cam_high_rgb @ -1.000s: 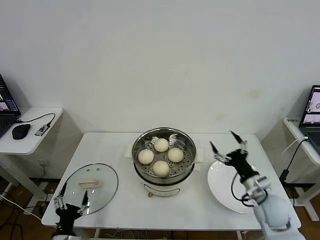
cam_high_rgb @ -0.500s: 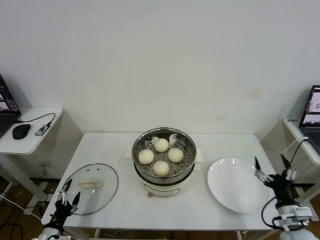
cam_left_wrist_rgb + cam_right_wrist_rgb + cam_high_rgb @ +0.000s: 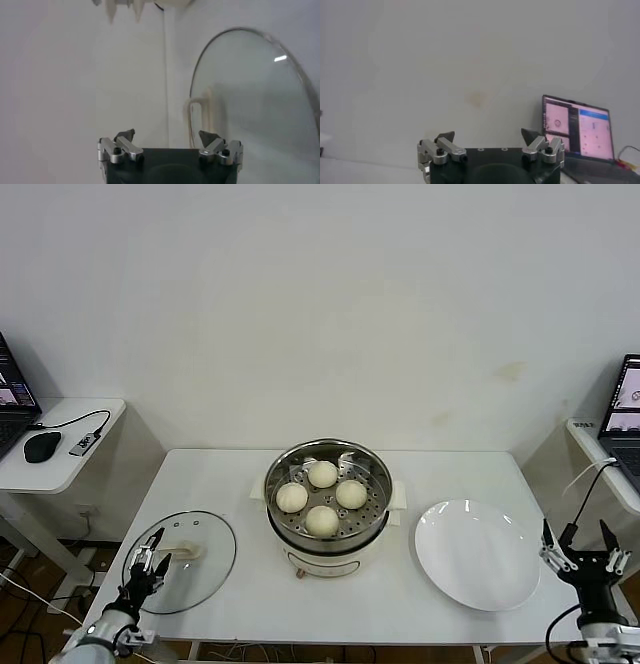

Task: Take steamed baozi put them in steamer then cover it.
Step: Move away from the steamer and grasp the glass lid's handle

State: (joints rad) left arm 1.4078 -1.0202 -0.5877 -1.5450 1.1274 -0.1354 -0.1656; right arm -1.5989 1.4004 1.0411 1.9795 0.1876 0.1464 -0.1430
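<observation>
**Four Buns In, Lid Still Waiting**

We see a plain white wall behind a white desk point(image 3: 250, 584). Far to the left is a small side table point(image 3: 60, 464) with a black mouse point(image 3: 42, 446) on it.

On the left part of the desk lies the round glass lid point(image 3: 200, 569), flat, with its white handle point(image 3: 182, 551) facing up so it is easy to grab. Our left tool point(image 3: 147, 561) hangs just over the near edge of the lid, close to the handle. Its fingers are spread wide and hold nothing. We think it is there because the lid is the next thing to lift.

In the middle stands the steamer point(image 3: 328, 536). All four steamed baozi point(image 3: 322, 520) sit inside on the tray with holes, close together in a ring. So the filling looks done, and only the cover is left.

To the right lies a white plate point(image 3: 478, 556) with nothing on it. Our right tool point(image 3: 580, 554) is past the right edge of the desk, well apart from the plate, fingers spread and holding nothing. It seems to be out of the way.
</observation>
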